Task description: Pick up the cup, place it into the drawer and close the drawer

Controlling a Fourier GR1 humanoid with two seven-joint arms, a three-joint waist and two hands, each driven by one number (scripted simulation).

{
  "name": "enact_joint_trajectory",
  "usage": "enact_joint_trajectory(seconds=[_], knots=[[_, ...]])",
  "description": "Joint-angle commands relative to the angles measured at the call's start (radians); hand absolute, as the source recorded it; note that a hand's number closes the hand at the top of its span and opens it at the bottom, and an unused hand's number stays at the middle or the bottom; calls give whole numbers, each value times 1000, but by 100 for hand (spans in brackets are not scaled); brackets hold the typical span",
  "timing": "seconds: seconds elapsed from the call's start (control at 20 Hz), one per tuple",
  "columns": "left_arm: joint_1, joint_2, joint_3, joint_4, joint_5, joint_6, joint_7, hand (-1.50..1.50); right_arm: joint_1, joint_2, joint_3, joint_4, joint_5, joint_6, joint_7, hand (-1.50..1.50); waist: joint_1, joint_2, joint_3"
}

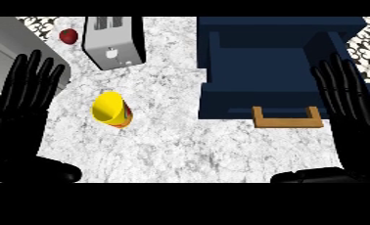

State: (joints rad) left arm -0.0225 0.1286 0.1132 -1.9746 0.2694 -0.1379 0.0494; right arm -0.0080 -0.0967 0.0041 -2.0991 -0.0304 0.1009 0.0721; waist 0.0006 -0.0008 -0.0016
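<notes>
- The left hand (29, 92) stands at the left edge of the frame, its fingers (34, 70) straight and spread, pointing up-frame and holding nothing.
- The right hand (345, 94) mirrors it at the right edge, fingers straight and relaxed, likewise empty; it overlaps the drawer's right side in the view, though I cannot tell whether it touches.
- By my reading the pick-up has not yet begun: neither hand is on the cup.
- The yellow cup (110, 110) sits on the tabletop (173, 141) at left of centre, nearer the left hand, tilted so its open mouth shows; a red and orange band marks its lower side. It looks smooth and tapered.
- The next move likely calls for the left hand to come across and curl round the cup's wall.
- The dark blue drawer (260, 57) is open at upper right, boxy and matte, with a wooden handle (286, 119) on its front.
- The tabletop is speckled white stone.
- A metallic toaster (113, 43) and a red apple (69, 36) lie at upper left.
</notes>
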Motion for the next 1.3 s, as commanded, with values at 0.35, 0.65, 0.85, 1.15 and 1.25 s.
enact_joint_trajectory(seconds=[0.35,0.65,0.85,1.15,1.25], knots=[[-110,45,95,359,39,-59,-66,-150,-117,0,11,115,1,19,50,-150,-1,2,1],[-153,57,100,562,-10,-85,-152,-150,-197,-69,-92,212,-74,87,28,-150,-2,2,1],[-210,65,114,693,-28,-80,-190,-150,-162,-38,-53,185,-14,61,-7,-150,-4,1,1],[-223,75,135,971,-104,-99,-392,-150,-241,-67,-102,194,-80,74,55,-150,-8,3,1],[-163,46,115,1007,-134,-112,-497,-150,-190,-57,-95,255,-34,85,-61,-150,-4,3,1]])
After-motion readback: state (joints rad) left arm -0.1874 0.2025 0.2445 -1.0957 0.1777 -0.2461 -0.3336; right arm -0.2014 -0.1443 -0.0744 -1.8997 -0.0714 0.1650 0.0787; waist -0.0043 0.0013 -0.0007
